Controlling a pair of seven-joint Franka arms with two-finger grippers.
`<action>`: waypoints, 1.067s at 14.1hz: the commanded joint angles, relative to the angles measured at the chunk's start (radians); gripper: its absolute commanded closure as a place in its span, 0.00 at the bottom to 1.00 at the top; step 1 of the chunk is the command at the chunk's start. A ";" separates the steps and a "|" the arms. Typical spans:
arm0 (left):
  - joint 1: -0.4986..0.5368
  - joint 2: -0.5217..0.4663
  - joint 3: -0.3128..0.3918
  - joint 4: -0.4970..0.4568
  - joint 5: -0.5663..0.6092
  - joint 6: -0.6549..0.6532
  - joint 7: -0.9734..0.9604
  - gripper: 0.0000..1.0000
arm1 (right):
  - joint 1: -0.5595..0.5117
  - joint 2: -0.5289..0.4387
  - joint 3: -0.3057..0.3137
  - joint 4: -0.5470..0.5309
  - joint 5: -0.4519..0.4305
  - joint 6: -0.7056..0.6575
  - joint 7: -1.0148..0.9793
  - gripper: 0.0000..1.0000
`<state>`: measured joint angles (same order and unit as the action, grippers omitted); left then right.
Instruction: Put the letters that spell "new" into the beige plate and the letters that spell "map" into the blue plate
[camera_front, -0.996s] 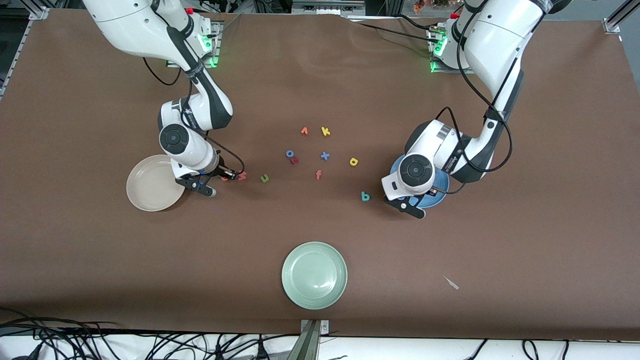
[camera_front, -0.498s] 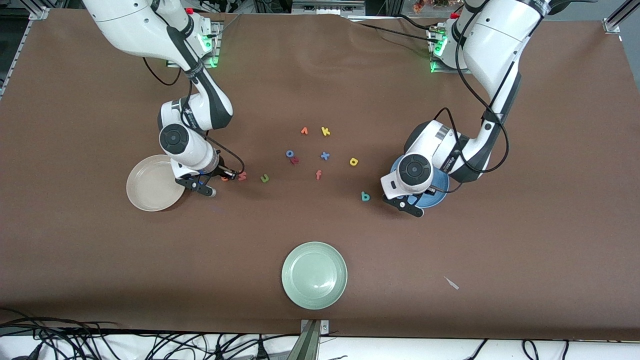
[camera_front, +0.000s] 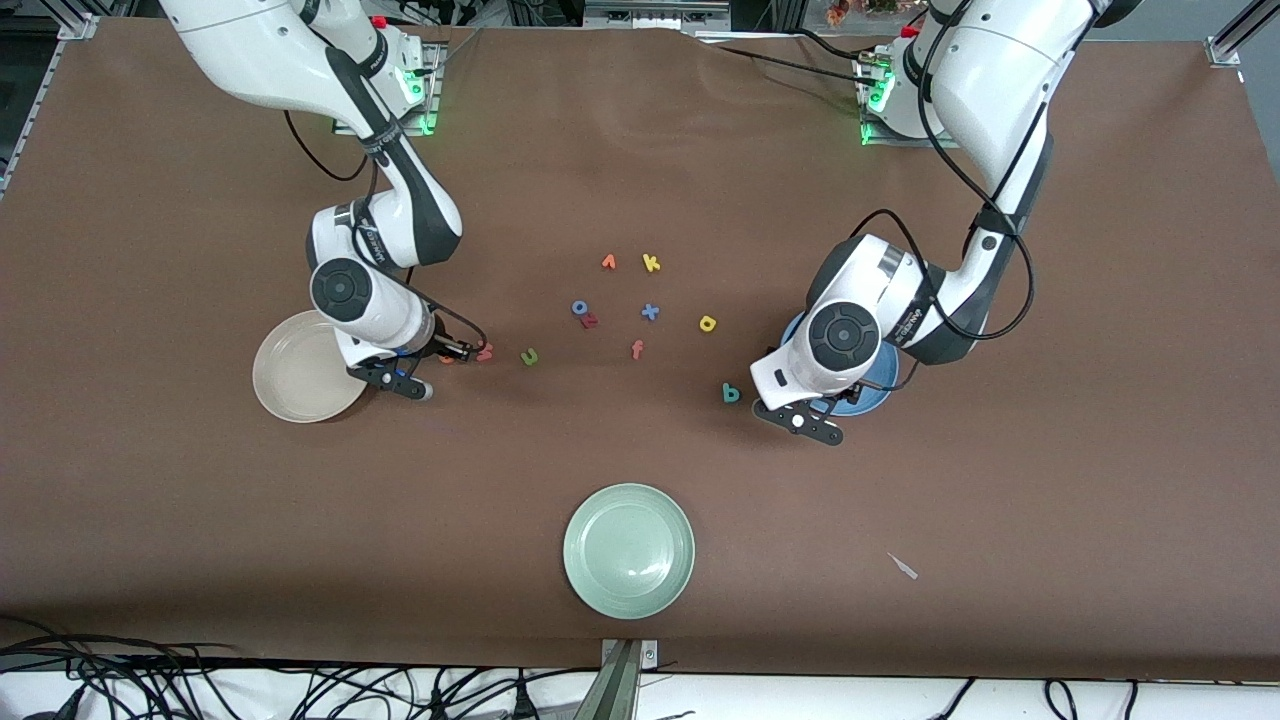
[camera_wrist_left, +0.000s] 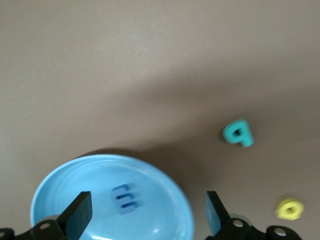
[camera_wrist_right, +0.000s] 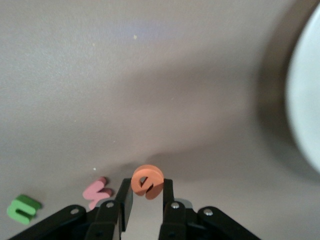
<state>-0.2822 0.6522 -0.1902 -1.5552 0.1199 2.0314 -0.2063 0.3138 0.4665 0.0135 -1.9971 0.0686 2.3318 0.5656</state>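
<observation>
Orange e (camera_wrist_right: 147, 182) sits clenched between the fingers of my right claw (camera_wrist_right: 146, 200), low over the desk (camera_front: 640, 150) just beside the beige plate (camera_front: 290, 375). The plate lies from this claw toward the right arm's end of the desk, so I judge the coming move is a short carry that way, then a release over its bowl. The pink w (camera_front: 485, 351) and green n (camera_front: 529, 356) wait on the desk beside this claw, toward the middle. My left claw (camera_wrist_left: 145, 215) hangs released over the blue plate (camera_wrist_left: 165, 185), where the blue m (camera_wrist_left: 125, 198) already lies. The teal p (camera_front: 731, 393) is just beside that plate and the yellow a (camera_front: 708, 323) a little more toward the middle. The brown cloth is flat, with free room around both plates.
</observation>
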 joint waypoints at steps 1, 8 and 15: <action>-0.014 0.043 0.000 0.050 -0.040 0.006 -0.134 0.00 | -0.009 -0.048 -0.076 0.008 0.000 -0.098 -0.194 0.85; -0.081 0.116 0.000 0.072 -0.033 0.180 -0.364 0.00 | -0.050 -0.037 -0.208 0.006 0.000 -0.121 -0.538 0.85; -0.092 0.145 0.000 0.043 -0.029 0.273 -0.364 0.06 | -0.061 -0.031 -0.199 0.046 0.007 -0.156 -0.517 0.00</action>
<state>-0.3691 0.7868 -0.1955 -1.5174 0.1005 2.2840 -0.5670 0.2424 0.4455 -0.1932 -1.9760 0.0691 2.2112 0.0186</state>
